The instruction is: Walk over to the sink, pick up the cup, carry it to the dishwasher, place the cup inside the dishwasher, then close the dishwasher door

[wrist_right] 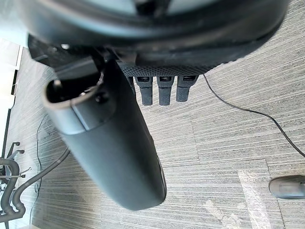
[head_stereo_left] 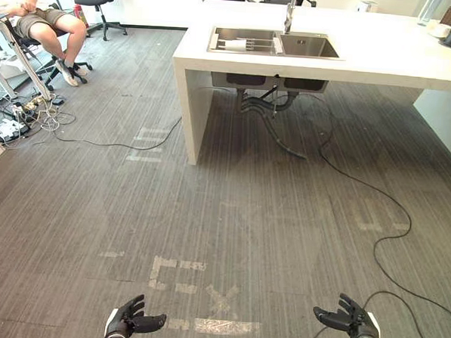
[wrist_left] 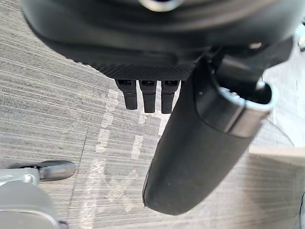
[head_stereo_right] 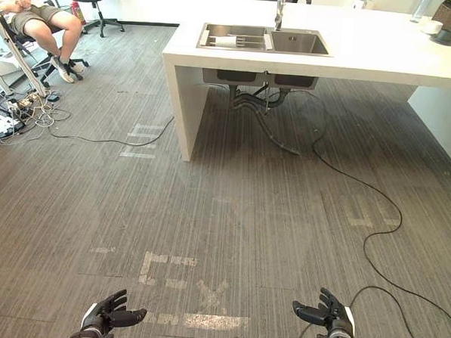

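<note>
Head eyes look down over floor (head_stereo_left: 231, 215) toward sink (head_stereo_left: 274, 43); wrist cameras face floor.

Ahead, sink (head_stereo_left: 307, 46) in counter (head_stereo_left: 382, 60); seated person (head_stereo_left: 48, 23) far left.

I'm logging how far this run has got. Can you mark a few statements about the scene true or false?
1. The left robot hand and the right robot hand are both open and hold nothing. True.
2. The sink is set in a white counter well ahead of both hands. True.
3. A person stands at the sink. False: the person sits at the far left, away from the counter.
4. No cable lies between the robot and the counter. False: a black cable runs from under the sink across the floor toward the right side.
</note>
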Controlling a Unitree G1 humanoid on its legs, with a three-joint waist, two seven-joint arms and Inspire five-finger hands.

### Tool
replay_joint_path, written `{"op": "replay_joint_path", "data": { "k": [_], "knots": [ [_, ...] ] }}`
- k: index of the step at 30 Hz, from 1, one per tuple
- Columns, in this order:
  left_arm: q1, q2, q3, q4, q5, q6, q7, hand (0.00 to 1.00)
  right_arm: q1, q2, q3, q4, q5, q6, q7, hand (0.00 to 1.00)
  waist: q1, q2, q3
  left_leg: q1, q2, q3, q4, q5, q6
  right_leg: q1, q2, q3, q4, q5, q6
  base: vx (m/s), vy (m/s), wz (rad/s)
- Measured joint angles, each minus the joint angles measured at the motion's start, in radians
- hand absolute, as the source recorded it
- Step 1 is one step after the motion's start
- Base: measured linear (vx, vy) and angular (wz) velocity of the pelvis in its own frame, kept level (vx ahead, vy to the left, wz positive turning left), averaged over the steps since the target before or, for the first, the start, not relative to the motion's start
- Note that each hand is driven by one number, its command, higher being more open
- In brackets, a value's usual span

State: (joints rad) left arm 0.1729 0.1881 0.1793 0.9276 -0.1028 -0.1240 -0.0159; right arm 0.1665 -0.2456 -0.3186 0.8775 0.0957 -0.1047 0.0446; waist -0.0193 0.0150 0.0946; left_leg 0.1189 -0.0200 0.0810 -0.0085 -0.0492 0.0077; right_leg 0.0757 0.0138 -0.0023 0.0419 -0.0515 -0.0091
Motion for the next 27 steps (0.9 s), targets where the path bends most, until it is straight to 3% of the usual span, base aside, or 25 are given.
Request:
{"op": "replay_joint_path", "data": {
  "k": [27],
  "knots": [
    [0.004, -0.001, -0.004, -0.064, -0.036, -0.002, -0.005, 0.90, -0.006, 0.000, -0.028, 0.012, 0.000, 0.001, -0.008, 0.90, 0.000, 0.011, -0.004, -0.025, 0.001, 0.019, -0.010, -0.011, -0.006, -0.031, 0.002, 0.012, -0.008, -0.003, -0.003, 0.00, 0.000, -0.01]
  ]
}}
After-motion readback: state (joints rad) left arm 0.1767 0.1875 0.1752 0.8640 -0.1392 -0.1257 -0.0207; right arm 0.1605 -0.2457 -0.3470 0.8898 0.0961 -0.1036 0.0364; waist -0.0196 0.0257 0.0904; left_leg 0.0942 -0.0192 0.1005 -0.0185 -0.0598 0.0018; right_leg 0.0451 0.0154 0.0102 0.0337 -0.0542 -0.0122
